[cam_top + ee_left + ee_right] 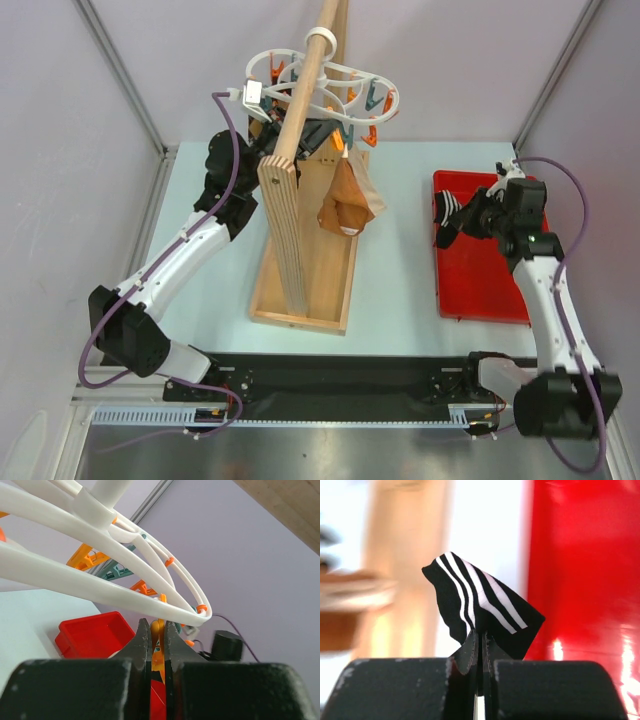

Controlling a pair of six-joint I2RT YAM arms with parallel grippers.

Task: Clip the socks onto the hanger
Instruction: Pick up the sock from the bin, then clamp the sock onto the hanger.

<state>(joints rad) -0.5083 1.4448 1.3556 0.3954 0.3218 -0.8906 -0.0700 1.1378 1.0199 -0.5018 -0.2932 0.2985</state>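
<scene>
Step in hand: bringing the second sock to an open peg.

Left gripper (pixel 157 630) is raised at the middle of the table's far edge, under the white ring hanger (pixel 100 582). Its fingers are pressed together on an orange peg (pixel 157 626) hanging from the rim, likely squeezing it open.

Right gripper (pixel 480 641) is pinching the black white-striped sock (pixel 482 602) by a fold. It is lifted over the left edge of the red tray (pixel 485 280), on the table's right side.

The tan sock (pixel 350 205) hangs already clipped beside the wooden pole stand (pixel 295 215).

The argyle sock can't be made out.

Next, as I judge it: the right arm carries the sock left and up towards the far edge and feeds the fabric edge into the peg mouth. The left then lets go so the peg bites.

Risk: floppy sock misses the narrow mouth; the hanger swings.
</scene>
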